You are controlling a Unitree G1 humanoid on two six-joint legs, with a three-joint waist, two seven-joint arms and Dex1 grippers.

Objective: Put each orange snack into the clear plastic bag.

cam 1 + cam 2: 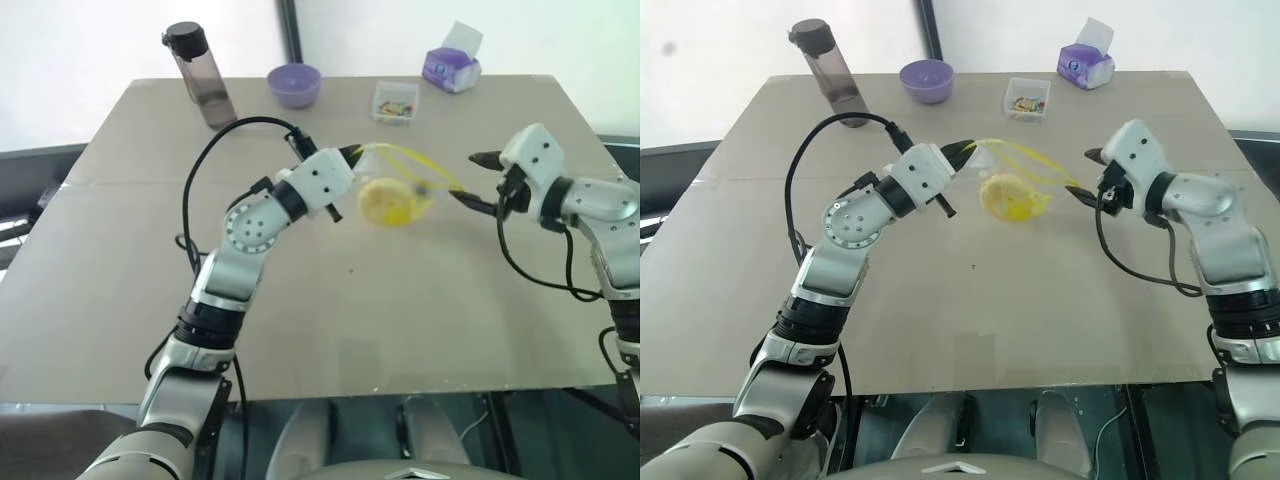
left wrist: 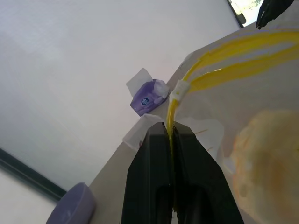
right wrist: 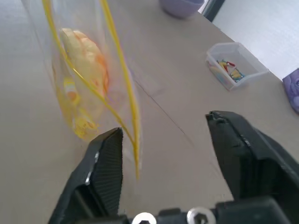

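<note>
The clear plastic bag (image 1: 405,175) hangs above the table with the orange snack (image 1: 386,203) inside it, low in the bag. My left gripper (image 1: 355,152) is shut on one end of the bag's yellow strip (image 2: 171,114). My right gripper (image 1: 472,180) stands open at the bag's other end. That end of the strip (image 3: 135,149) hangs between the open fingers, close to one of them; I cannot tell whether it touches. Through the plastic the snack (image 3: 86,60) shows as a pale orange-yellow lump.
At the far edge of the brown table (image 1: 400,320) stand a dark bottle (image 1: 200,75), a purple bowl (image 1: 294,84), a small clear box of colourful bits (image 1: 396,102) and a purple tissue pack (image 1: 452,68). A black cable (image 1: 215,160) loops off my left arm.
</note>
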